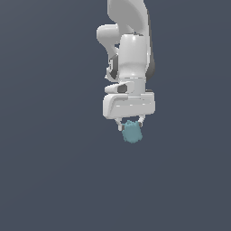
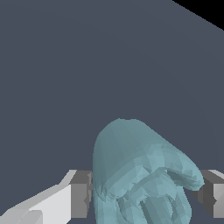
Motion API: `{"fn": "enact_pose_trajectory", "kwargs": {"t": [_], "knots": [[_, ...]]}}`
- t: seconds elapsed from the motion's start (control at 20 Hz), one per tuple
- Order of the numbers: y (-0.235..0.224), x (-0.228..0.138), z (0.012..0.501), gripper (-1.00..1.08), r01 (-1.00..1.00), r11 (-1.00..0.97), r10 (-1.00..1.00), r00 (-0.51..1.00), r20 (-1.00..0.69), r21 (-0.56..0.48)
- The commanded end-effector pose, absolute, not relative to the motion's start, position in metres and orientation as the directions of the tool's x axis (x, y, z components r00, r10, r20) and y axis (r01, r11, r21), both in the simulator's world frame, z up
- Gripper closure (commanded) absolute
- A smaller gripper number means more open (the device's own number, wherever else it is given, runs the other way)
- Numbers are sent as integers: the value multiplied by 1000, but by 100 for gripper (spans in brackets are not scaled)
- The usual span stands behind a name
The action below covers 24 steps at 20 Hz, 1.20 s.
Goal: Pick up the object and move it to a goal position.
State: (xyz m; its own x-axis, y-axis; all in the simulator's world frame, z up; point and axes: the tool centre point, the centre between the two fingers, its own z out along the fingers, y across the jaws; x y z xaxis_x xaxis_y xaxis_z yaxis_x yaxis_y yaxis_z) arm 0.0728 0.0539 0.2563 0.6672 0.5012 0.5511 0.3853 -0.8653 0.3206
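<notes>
Gripper (image 1: 130, 122) points down, fingers (image 2: 81, 194) closed on both sides of the teal blob (image 1: 132, 132), holding it. Blob sits between the fingertips and bulges out below them, over plain grey floor (image 1: 49, 171).

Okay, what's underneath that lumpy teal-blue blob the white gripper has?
Only the plain dark grey surface shows around the lumpy teal-blue blob between the white gripper fingers. The patch directly beneath it is covered.

A bare simulated scene: flat, featureless slate-grey ground (image 1: 45, 180) with untextured rendered shapes.
</notes>
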Motion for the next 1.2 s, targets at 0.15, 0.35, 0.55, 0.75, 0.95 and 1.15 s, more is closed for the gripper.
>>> {"fn": "enact_pose_trajectory", "kwargs": {"t": [0.15,0.35,0.55,0.75,0.95,1.15], "knots": [[64,83,293,108,348,-866,500,607,618,358],[69,87,313,108,327,-866,499,572,650,378],[74,89,331,108,308,-866,499,542,676,393],[78,90,347,108,289,-867,499,513,698,407],[81,91,362,108,270,-866,499,484,719,420],[85,91,378,108,251,-866,499,454,738,432]]}}
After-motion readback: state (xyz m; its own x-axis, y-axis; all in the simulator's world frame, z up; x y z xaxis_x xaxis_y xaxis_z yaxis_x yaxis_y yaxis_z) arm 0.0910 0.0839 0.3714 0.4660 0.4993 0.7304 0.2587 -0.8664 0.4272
